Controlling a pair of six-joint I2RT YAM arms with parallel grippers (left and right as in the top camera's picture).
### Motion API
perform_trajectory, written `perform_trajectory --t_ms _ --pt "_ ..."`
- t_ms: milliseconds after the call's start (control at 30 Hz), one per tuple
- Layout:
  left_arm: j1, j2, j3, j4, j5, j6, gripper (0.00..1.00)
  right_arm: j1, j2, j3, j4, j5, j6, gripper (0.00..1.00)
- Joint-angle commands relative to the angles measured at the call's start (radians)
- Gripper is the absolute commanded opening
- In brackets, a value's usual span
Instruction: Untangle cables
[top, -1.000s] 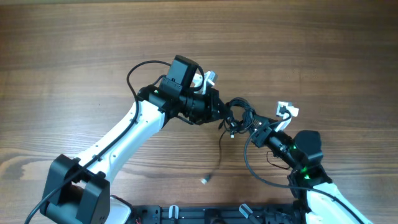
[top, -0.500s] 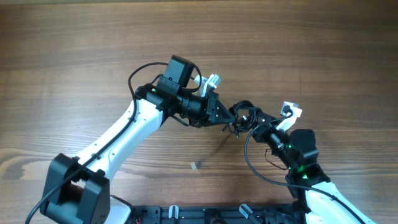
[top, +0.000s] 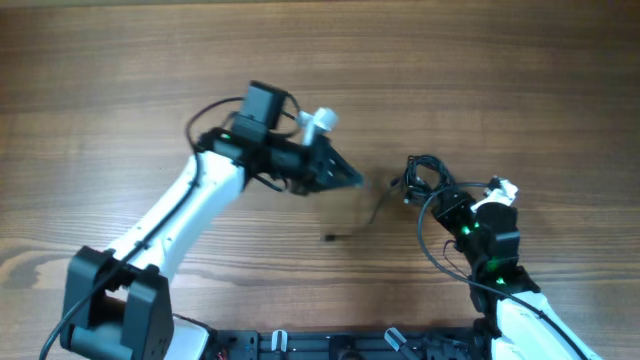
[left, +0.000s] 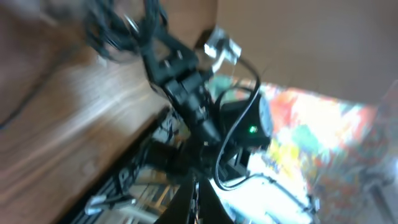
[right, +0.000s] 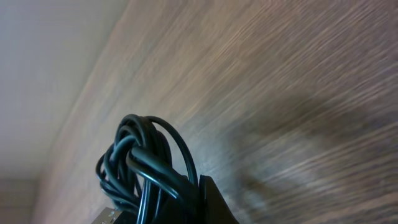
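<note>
Desk: brown wood (top: 120, 80) with fine straight grain running across it, matte finish.
Left arm: white smooth shell (top: 180, 210) with black joints, reaching from the near left corner toward the middle; a thick black wire loops beside its wrist.
Left gripper: black, tapering to a point (top: 352, 180), fingers pressed together. The wrist view is too blurred to tell whether a strand is pinched between them.
Right arm: black housing (top: 495, 250) over a white base, with a small green light (top: 466, 231) glowing on it and a white fitting (top: 503, 188) at the wrist.
Right gripper: black (top: 432, 195), clamped tight on the bundle of cables; in the wrist view its dark tip (right: 208, 199) sits right under the coils.
Cables: thin, glossy black round cords (top: 425, 172) wound into a small tangle of overlapping loops at the right gripper's tip, to the right of centre. Seen close up (right: 149, 165), several loops arch over one another and cross at the grip.
Loose strand: a single thin black line (top: 368, 218) curving from near the bundle down and left, between the two grippers.
Plug end: a small dark tip (top: 329, 237) at the end of that strand, below the left gripper.
Left wrist view: blurred; the tangle (left: 118, 28) shows as dark loops at the upper left, at the right arm's tip.
</note>
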Motion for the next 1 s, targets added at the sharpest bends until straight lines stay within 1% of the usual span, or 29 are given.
perform_trajectory --t_ms 0,33,67,100,133,167,233,300,333,400,467,500,633,700,733,767,800,833,867,900,933,967 --pt "0.1 -0.018 0.01 0.002 -0.023 0.018 0.1 -0.03 -0.024 0.004 0.059 -0.248 0.023 0.04" --pt "0.109 -0.018 0.01 0.002 -0.043 0.018 0.19 -0.029 -0.024 0.004 0.085 -0.314 0.028 0.04" --pt "0.112 -0.018 0.01 0.002 -0.065 0.018 0.29 -0.029 -0.024 0.004 0.122 -0.396 0.029 0.04" --pt "0.11 -0.018 0.01 0.002 -0.082 0.019 0.47 -0.029 -0.022 0.004 0.171 -0.5 0.017 0.04" --pt "0.104 -0.018 0.01 0.003 -0.095 0.019 0.57 -0.029 -0.021 0.004 0.206 -0.577 0.006 0.04" --pt "0.094 -0.018 0.01 0.003 -0.106 0.019 0.62 -0.029 -0.021 0.004 0.233 -0.647 -0.01 0.04" --pt "0.076 -0.018 0.01 0.009 -0.13 0.032 0.7 -0.029 -0.021 0.004 0.249 -0.731 -0.01 0.05" --pt "0.048 -0.018 0.01 0.01 -0.172 0.098 0.75 -0.029 -0.021 0.004 0.248 -0.768 -0.004 0.04" --pt "0.028 -0.018 0.01 0.01 -0.214 0.132 0.76 -0.029 -0.021 0.004 0.249 -0.777 0.005 0.04" --pt "-0.016 -0.018 0.01 0.01 -0.28 0.152 0.77 -0.029 -0.021 0.004 0.248 -0.777 0.066 0.04" --pt "-0.049 -0.018 0.01 0.01 -0.315 0.152 0.77 -0.029 -0.021 0.004 0.248 -0.769 0.109 0.04" --pt "-0.069 -0.018 0.01 0.01 -0.339 0.152 0.77 -0.029 -0.02 0.004 0.248 -0.763 0.142 0.04" --pt "-0.152 -0.018 0.01 0.01 -0.51 0.15 0.7 -0.029 -0.021 0.004 0.263 -0.755 0.309 0.04" --pt "-0.178 -0.018 0.01 0.01 -0.541 0.15 0.68 -0.029 -0.021 0.004 0.277 -0.754 0.35 0.04" --pt "-0.188 -0.018 0.01 0.011 -0.551 0.15 0.66 -0.029 -0.021 0.004 0.29 -0.751 0.364 0.04" --pt "-0.193 -0.018 0.01 0.011 -0.559 0.15 0.61 -0.029 -0.021 0.004 0.303 -0.751 0.364 0.04" --pt "-0.2 -0.018 0.01 0.011 -0.574 0.146 0.52 -0.029 -0.021 0.004 0.319 -0.751 0.362 0.04" --pt "-0.2 -0.018 0.01 0.01 -0.582 0.144 0.38 -0.029 -0.021 0.004 0.331 -0.751 0.362 0.04" --pt "-0.2 -0.018 0.01 0.011 -0.592 0.129 0.17 -0.029 -0.021 0.004 0.342 -0.751 0.362 0.04" --pt "-0.197 -0.018 0.01 0.011 -0.601 0.101 0.06 -0.029 -0.021 0.004 0.351 -0.751 0.358 0.04" --pt "-0.191 -0.018 0.01 0.015 -0.602 0.069 0.04 -0.029 -0.021 0.004 0.357 -0.75 0.349 0.04" --pt "-0.185 -0.018 0.01 0.022 -0.601 0.041 0.04 -0.029 -0.02 0.004 0.358 -0.748 0.331 0.05"
